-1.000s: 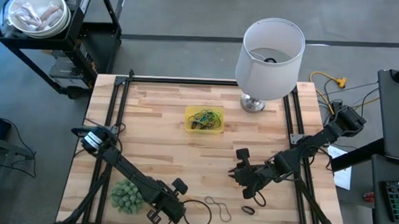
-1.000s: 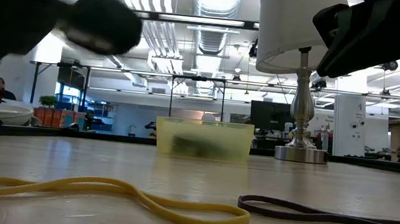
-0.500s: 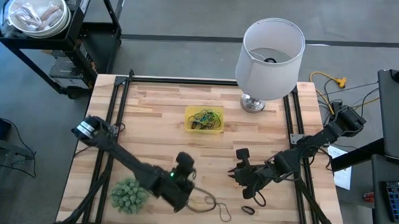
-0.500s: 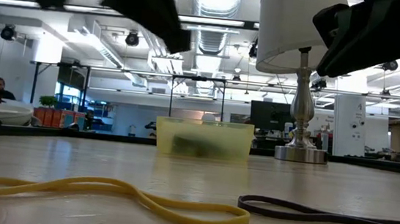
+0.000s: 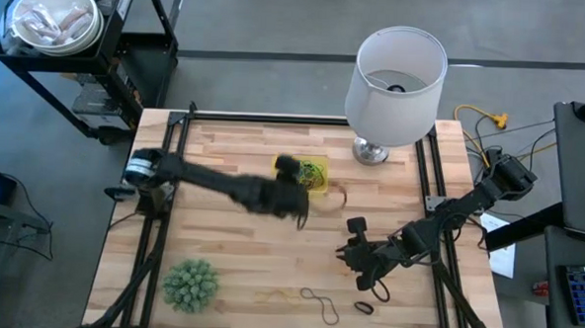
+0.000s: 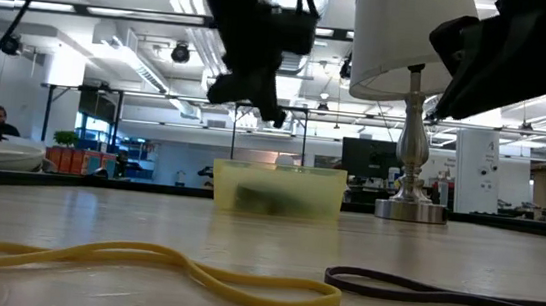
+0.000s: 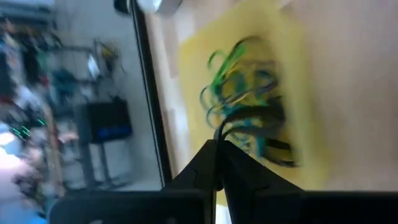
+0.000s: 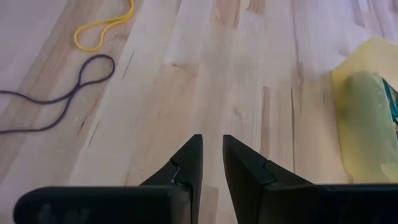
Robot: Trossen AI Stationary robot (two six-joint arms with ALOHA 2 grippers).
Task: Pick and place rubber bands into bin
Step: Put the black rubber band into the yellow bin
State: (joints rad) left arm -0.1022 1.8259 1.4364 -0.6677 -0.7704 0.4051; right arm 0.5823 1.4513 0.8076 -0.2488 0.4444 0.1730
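Left gripper (image 5: 301,196) is what we find over the middle of the light wooden butcher-block table (image 5: 220,240), its fingers (image 7: 214,163) pinched together on a thin dark rubber band (image 7: 249,127) that trails from their tips; in the high view that loop (image 5: 337,197) hangs out just beside the near-right corner of the small shallow square yellow plastic bin (image 5: 316,188); the bin sits toward the far middle of the table and holds a tangle of green, yellow and dark rubber bands (image 7: 239,87); from table level we see the left arm raised above the bin (image 6: 277,190), clear of its rim.

Right gripper (image 5: 353,254) waits low over the right half of the table, well apart from the bin; its 2 dark fingers (image 8: 186,163) stand slightly parted with nothing between them.

Along the near edge we count 3 loose bands: a thin yellow one (image 5: 275,297), a thin dark looping one (image 5: 318,303) beside it, and a small black ring (image 5: 363,309) to its right; the yellow (image 6: 142,266) and a dark one (image 6: 440,293) lie flat in the foreground of the low view.

A spiky green ball-like plant (image 5: 189,283) sits at the near-left; a white cylindrical lampshade on a silver base (image 5: 395,75) stands at the far right.
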